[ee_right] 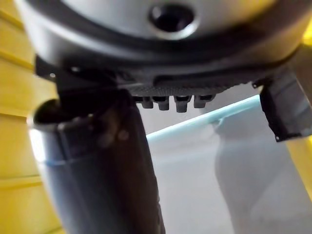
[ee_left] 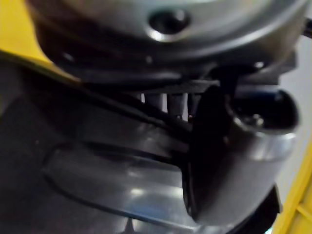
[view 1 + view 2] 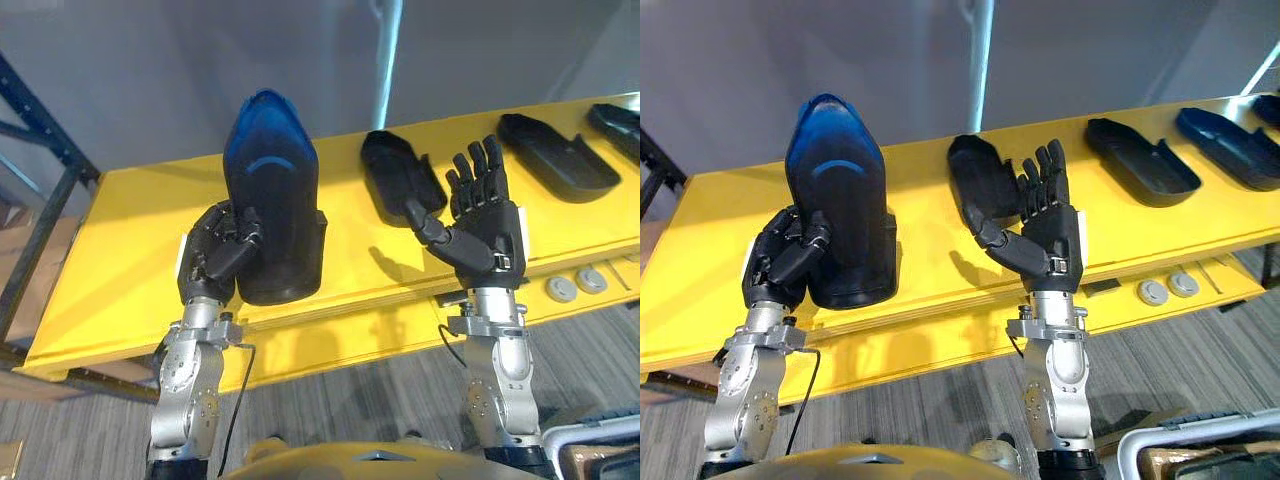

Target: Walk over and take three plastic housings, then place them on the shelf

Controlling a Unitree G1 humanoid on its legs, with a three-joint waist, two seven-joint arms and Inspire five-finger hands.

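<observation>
The shelf (image 3: 130, 250) is coloured a bright, plain yellow. The upright plastic housing (image 3: 270, 200) is seen as black, shaded to a glossy blue towards its top, while the flat-lying housings (image 3: 400, 175) are plain black. The left hand (image 3: 215, 250) and right hand (image 3: 485, 225) are black. The floor (image 3: 340, 410) is patterned in fine grey stripes, and the wall (image 3: 150, 60) is plain grey.

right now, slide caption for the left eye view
Left hand grips upright dark blue plastic housing; right hand open.

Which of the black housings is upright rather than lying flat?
The leftmost housing, gripped in the left hand. It points upward, while the other housings lie flat on the shelf to its right.
</observation>
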